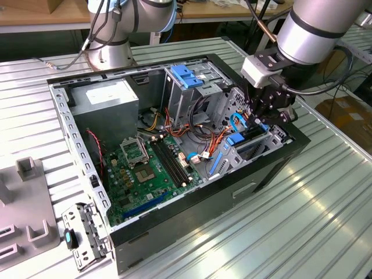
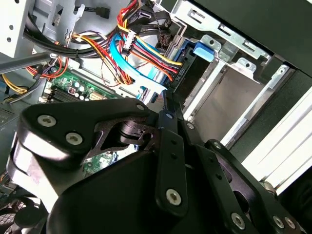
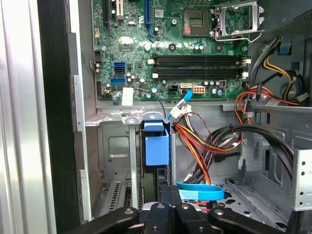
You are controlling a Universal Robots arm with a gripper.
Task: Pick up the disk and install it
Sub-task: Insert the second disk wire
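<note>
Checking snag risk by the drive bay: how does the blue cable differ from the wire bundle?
The blue cable is one flat single-colour band; the wire bundle is many thin red, orange, yellow and black strands. The blue cable curls in a tight loop; the wire bundle sweeps in long arcs. Both lie inside the case.

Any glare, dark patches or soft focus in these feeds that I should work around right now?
Exterior view: bright streaky reflections on the ribbed metal table; the gripper is dark against the case. Second wrist view: the gripper's black body looms close and soft, with a white highlight on its edge, while the cables behind look sharper. First wrist view: evenly lit motherboard, in focus; a deep black band beside the case wall.
</note>
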